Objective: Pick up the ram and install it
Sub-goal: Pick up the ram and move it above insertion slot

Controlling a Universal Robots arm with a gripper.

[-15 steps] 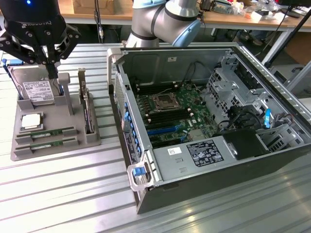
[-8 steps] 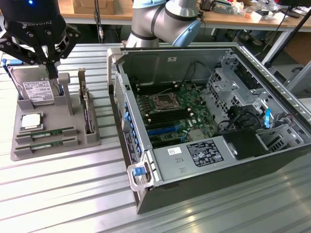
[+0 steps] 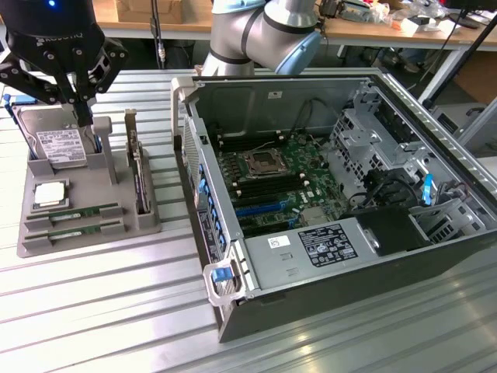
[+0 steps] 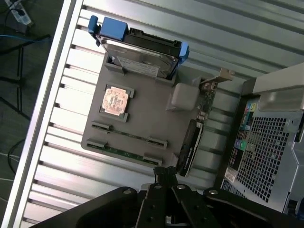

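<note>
Two green ram sticks (image 3: 76, 211) (image 3: 74, 230) stand on edge in slots at the front of a grey holder tray (image 3: 85, 242) on the exterior view's left. In the wrist view the ram sticks (image 4: 127, 135) (image 4: 124, 152) lie along the tray's near side. My black gripper (image 3: 83, 115) hangs above the tray's front part, near the right end of the ram sticks, well above them. Its fingers (image 4: 163, 175) meet at the tips, shut on nothing. The open computer case (image 3: 435, 155) shows the motherboard with black memory slots (image 3: 268, 185) beside the CPU socket.
The tray also holds a silver hard drive (image 3: 58, 144), a CPU chip (image 3: 49, 194) and an upright expansion card (image 3: 138, 175). Inside the case are cables, drive cages and a power supply (image 3: 311, 250). The slatted metal table (image 3: 116, 311) spreads around both.
</note>
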